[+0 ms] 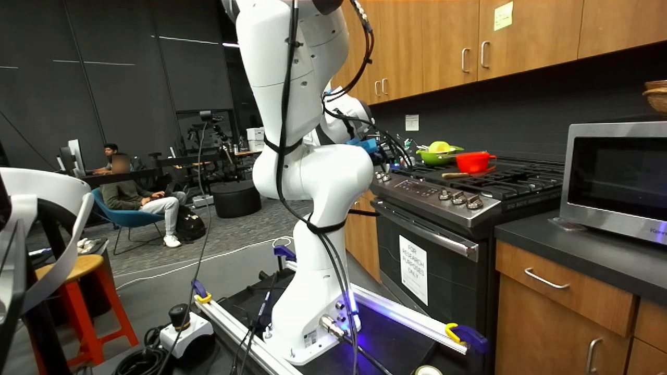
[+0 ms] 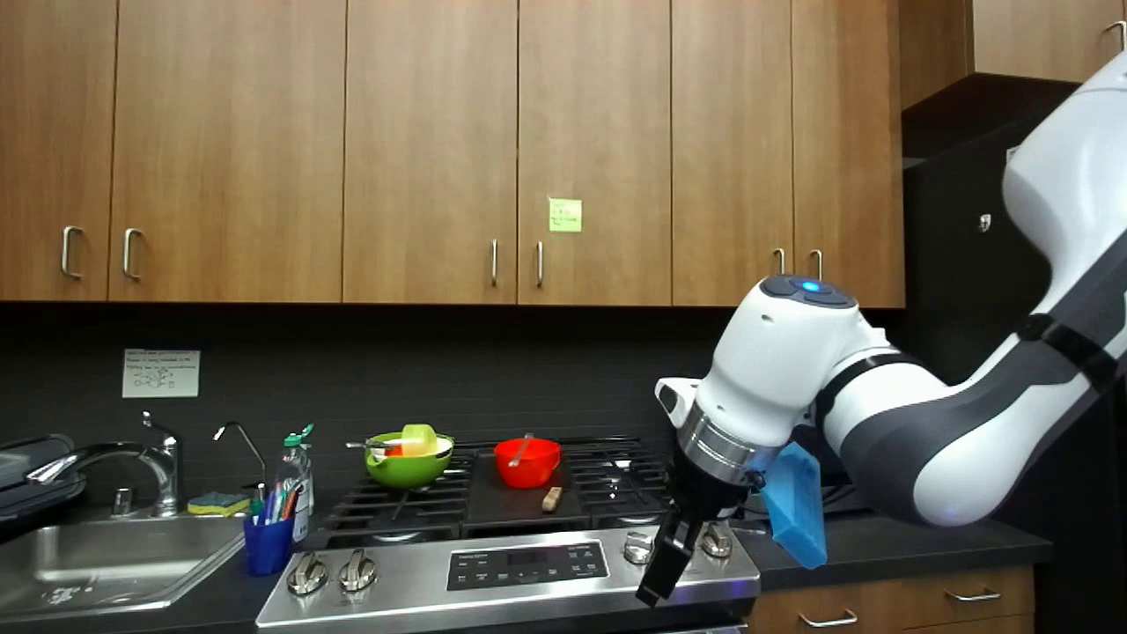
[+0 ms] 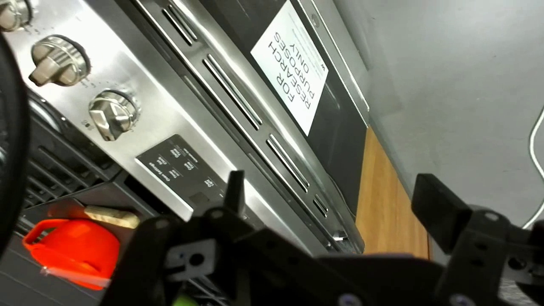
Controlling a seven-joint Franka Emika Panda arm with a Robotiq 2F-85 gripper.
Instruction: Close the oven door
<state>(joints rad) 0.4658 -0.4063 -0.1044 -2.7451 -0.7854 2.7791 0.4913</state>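
The oven door is the black glass panel on the front of the range, with a white sticker and a long steel bar handle. It stands upright or nearly so; I cannot tell if a small gap remains at its top. In the wrist view the door glass, slotted top edge and handle run diagonally. My gripper is open and empty, its fingers wide apart near the range front's far end. In an exterior view the gripper points down before the control panel, and the door is almost wholly out of view.
A red bowl and a green bowl stand on the stove top. Knobs stick out of the control panel. A silver microwave stands on the counter. A metal rail of my base runs before the door.
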